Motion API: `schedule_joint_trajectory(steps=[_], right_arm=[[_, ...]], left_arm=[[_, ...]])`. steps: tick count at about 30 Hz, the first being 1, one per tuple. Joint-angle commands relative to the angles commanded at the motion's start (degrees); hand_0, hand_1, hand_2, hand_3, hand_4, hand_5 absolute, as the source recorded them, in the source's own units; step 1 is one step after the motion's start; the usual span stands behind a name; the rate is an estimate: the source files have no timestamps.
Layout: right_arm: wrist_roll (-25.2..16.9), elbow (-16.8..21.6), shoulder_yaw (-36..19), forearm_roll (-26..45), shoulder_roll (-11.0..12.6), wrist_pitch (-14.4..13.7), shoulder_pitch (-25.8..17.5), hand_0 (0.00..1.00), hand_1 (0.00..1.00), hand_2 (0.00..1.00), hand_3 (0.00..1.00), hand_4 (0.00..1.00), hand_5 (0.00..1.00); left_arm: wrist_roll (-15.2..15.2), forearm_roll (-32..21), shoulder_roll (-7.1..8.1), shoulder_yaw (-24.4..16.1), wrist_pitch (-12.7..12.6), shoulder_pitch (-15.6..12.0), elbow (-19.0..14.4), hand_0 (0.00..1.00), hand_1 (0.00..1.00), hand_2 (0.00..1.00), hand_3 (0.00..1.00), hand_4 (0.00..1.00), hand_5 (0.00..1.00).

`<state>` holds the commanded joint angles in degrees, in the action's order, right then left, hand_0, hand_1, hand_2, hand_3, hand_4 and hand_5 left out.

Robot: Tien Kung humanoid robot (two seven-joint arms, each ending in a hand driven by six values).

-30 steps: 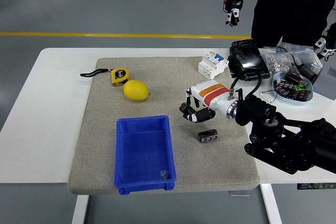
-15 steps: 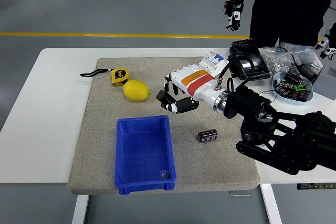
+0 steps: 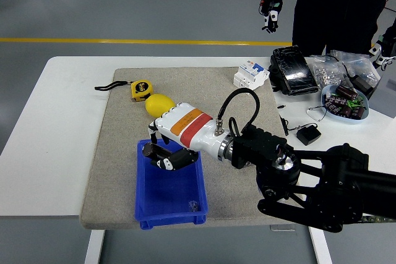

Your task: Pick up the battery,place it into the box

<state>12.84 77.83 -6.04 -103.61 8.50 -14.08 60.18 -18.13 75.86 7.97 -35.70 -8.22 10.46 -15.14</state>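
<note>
My right hand [image 3: 162, 156] hangs over the far left part of the blue box [image 3: 140, 185], its fingers curled. A dark cylinder, seemingly the battery [image 3: 150, 150], sits in the fingertips above the box floor. The white forearm with its orange band [image 3: 185, 125] reaches in from the right across the grey mat [image 3: 111, 153]. A small dark item [image 3: 193, 204] lies on the box floor near the front right corner. The spot on the mat right of the box is hidden behind my arm. The left arm is out of view.
A lemon [image 3: 158, 102] and a yellow tape measure [image 3: 141, 89] lie behind the box. A white breaker [image 3: 250, 72], a black pack [image 3: 292, 69], a bowl of batteries [image 3: 345, 103] and a small charger [image 3: 307, 135] sit at the right. A person's gloved hand [image 3: 269, 13] hangs beyond the table.
My right hand has swept left from the mat's middle to above the blue box, fingers staying curled. A battery that lay on the mat right of the box is now covered by my arm.
</note>
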Motion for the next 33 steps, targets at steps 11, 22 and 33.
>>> schedule_joint_trajectory(steps=[11,22,33], right_arm=[[2.04,-0.95,-0.10,2.96,-0.17,5.95,0.42,0.536,0.651,0.837,0.952,0.928,0.441],[2.93,1.09,-4.52,-5.92,5.98,8.09,-0.40,0.517,0.632,0.785,0.918,0.891,0.415],[1.88,1.25,-4.36,-8.68,15.07,8.13,-5.23,0.461,0.588,0.731,0.758,0.926,0.448]], left_arm=[[-0.04,0.12,0.09,-0.07,0.20,0.32,0.01,0.646,0.634,0.640,0.579,0.628,0.581],[0.15,-1.00,0.09,0.46,-0.34,0.40,0.12,0.646,0.635,0.641,0.578,0.628,0.578],[0.22,-1.36,-0.09,0.74,-0.47,0.40,0.19,0.646,0.635,0.640,0.579,0.626,0.571]])
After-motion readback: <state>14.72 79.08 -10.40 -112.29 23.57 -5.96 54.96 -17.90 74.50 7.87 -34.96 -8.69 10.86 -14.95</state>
